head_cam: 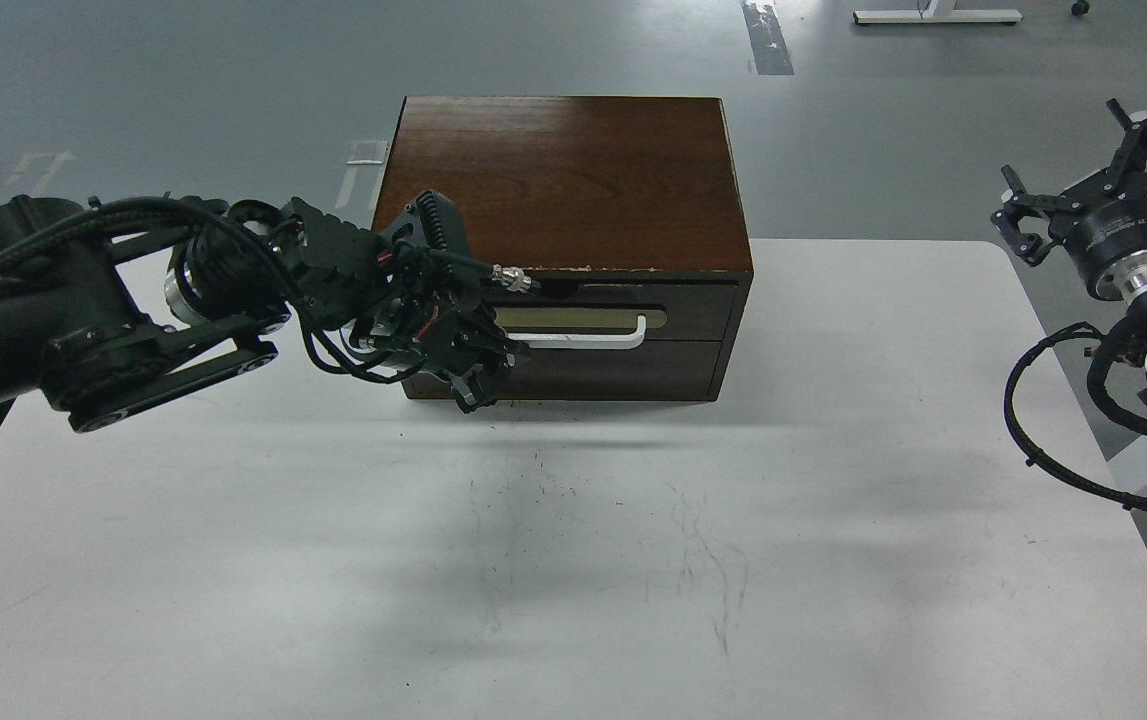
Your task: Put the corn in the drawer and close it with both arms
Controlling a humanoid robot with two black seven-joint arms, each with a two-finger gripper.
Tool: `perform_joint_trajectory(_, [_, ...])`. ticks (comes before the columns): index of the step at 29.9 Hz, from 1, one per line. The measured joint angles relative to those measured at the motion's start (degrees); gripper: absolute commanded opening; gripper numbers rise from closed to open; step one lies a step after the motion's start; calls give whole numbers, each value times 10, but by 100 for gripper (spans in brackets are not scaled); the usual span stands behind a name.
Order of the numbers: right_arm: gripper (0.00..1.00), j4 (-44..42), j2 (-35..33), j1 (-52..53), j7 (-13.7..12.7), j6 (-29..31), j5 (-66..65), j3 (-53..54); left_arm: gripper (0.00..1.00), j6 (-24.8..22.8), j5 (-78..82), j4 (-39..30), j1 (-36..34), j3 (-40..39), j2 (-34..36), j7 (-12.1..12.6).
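The dark brown drawer [695,308] is pushed flush into the wooden cabinet [563,180]. Its white bar handle [598,342] shows on the beige plate. The corn is hidden inside the shut drawer. My left gripper [476,388] is pressed against the left part of the drawer front, beside the handle's left end. It is dark and I cannot tell its fingers apart. My right gripper [1093,175] hangs off the table's right edge, far from the cabinet, with its fingers spread and nothing in it.
The cabinet stands at the back middle of the white table [633,560]. A plain dark panel [623,375] lies below the drawer. My right arm's cables [1043,420] loop past the table's right edge. Grey floor lies behind.
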Motion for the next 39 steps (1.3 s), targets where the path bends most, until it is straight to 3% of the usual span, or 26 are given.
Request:
perform_joint_trajectory(8, [100, 0, -1, -2, 0, 0, 0, 0, 0, 0, 0, -5, -7, -1, -2, -2])
perform_joint_trajectory(20, [100, -1, -1, -2, 0, 0, 0, 0, 0, 0, -88, -73, -21, -8, 6, -23])
perform_joint_trajectory(27, [100, 4, -22, -2, 6, 0, 0, 2, 0, 0, -321, -86, -17, -98, 65, -32])
perform_joint_trajectory(30, [100, 3, -28, 2, 8, 0, 0, 3, 21, 0, -484, -56, -11, -123, 109, -31])
perform_joint_trajectory(32, [100, 2, -30, 4, 8, 0, 0, 4, 73, 0, -590, -31, -7, -128, 133, -31])
perform_joint_trajectory(33, [100, 2, -32, 4, 8, 0, 0, 5, 82, 0, -652, -15, -5, -128, 146, -31])
perform_joint_trajectory(34, [100, 2, -34, 5, 8, 0, 0, 7, 88, 0, -706, 1, -3, -128, 158, -30])
perform_joint_trajectory(39, [100, -1, -41, 15, 7, 0, 0, 20, 96, 0, -983, 106, 19, -130, 189, -30])
